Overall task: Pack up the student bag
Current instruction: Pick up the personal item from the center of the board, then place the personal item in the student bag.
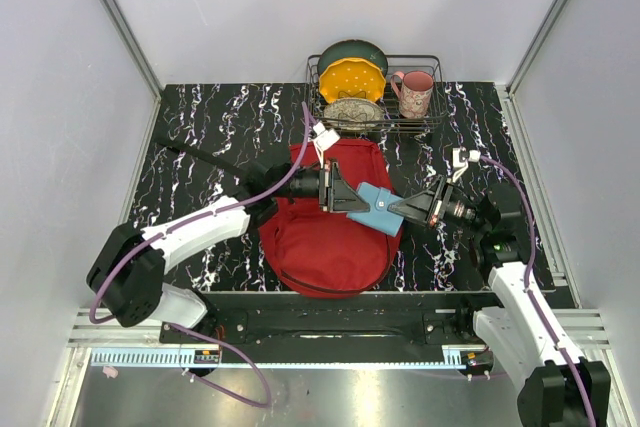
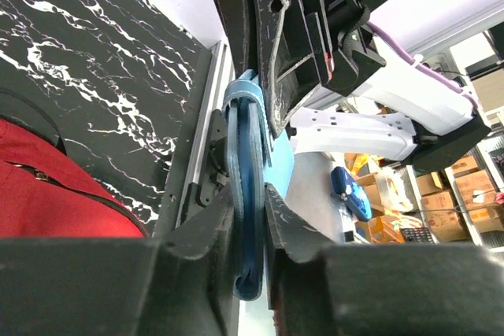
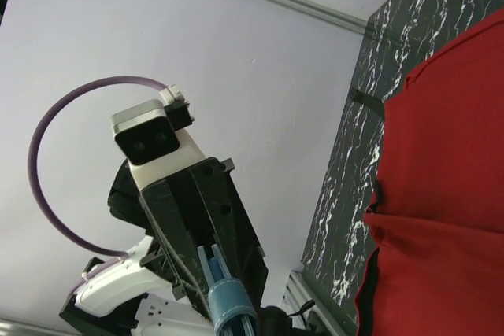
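student bag [image 1: 320, 242] lies flat on worktop [image 1: 200, 137], centre, red, between the two arms; left gripper [image 1: 352, 197] jaws clenched on one end of a thin blue flat item [image 1: 378, 209], seen edge-on in left wrist view; right gripper [image 1: 400, 211] jaws clamped on the opposite end; item held high above bag's right side; wire rack [image 1: 440, 125] with plates and pink mug [image 1: 415, 92] behind bag

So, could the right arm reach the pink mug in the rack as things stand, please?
Probably not yet: the right claw is shut on the flat blue item with the left claw. The way to the pink mug looks free.
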Robot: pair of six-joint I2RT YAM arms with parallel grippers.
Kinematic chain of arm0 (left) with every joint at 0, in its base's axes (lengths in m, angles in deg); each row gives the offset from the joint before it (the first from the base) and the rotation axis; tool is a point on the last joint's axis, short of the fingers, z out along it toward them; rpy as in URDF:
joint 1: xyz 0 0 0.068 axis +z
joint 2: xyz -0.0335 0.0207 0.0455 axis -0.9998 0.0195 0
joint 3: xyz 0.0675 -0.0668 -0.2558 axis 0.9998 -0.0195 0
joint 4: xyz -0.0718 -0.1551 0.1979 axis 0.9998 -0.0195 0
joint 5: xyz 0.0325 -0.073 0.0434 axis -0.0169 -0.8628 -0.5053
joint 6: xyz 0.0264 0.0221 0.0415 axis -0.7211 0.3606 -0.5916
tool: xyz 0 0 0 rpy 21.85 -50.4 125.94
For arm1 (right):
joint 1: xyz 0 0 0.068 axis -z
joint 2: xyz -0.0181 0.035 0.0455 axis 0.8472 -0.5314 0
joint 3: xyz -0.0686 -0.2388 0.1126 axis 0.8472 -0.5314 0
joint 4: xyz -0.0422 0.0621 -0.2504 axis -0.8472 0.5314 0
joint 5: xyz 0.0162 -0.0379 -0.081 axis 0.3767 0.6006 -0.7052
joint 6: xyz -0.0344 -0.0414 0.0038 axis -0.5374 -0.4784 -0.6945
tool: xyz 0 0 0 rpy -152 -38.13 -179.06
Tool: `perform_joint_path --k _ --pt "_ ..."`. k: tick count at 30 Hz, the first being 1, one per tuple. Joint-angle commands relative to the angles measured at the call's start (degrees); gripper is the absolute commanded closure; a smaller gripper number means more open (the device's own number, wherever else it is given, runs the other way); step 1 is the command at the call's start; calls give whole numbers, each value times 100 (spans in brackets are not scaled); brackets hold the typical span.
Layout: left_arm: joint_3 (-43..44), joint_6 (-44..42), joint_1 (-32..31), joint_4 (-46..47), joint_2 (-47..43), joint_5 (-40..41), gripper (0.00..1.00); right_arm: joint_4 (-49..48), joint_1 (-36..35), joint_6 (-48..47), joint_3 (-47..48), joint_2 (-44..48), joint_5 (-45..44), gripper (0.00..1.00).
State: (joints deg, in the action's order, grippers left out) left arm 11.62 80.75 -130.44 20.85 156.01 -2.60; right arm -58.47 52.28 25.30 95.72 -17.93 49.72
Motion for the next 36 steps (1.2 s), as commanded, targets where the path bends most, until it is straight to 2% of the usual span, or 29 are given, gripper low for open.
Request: perform_joint_path --k 1,2,3,4,5,6,7,8,9,10,13,16,21,25,29,36 --pt "359 -298 16 -165 -64 324 60 274 -52 -168 18 178 -443 100" --pt "386 -465 16 -472 -160 518 53 563 -52 -335 97 317 -628 100" --pt "395 -832 16 -1101 -230 720 44 1340 -44 -545 158 388 -839 100" --pt "412 -1018 25 -1438 -414 1253 31 1679 -52 -904 220 467 -1232 100" --pt "456 -1211 17 -1807 -511 1624 29 1952 -52 -1030 325 599 -1393 100" --pt "500 -1561 16 -2602 -599 2054 22 2477 -52 -1135 361 661 -1569 100" --pt "544 -1704 43 -2950 -678 2885 18 2630 -52 -1232 378 714 -1849 100" --pt "605 -1827 69 -3214 -784 3276 11 2710 -52 -1242 370 801 -1913 100" --pt "667 -2003 104 -3652 -811 3628 10 2728 -52 -1225 352 820 -1965 100" --pt "737 -2091 200 -3857 -802 4188 10 2737 -52 -1163 317 846 -2027 100" --pt "1229 -2557 403 -4525 -601 4850 8 2623 -52 -962 159 908 -2106 100" --pt "1931 -3110 465 -5079 91 5334 8 2605 -52 -891 71 1004 -2168 100" --pt "2740 -4077 465 -5764 1165 5555 9 3043 -52 -1022 141 1268 -2343 100" --pt "2997 -4351 456 -6091 1789 6020 12 3325 -61 -1101 203 1434 -2353 100" --pt "2813 -4615 447 -6091 1922 5926 12 3580 -52 -1163 255 1593 -2396 100" --pt "2136 -4624 237 -5854 1405 4925 14 3563 -44 -1189 124 1549 -2423 100"
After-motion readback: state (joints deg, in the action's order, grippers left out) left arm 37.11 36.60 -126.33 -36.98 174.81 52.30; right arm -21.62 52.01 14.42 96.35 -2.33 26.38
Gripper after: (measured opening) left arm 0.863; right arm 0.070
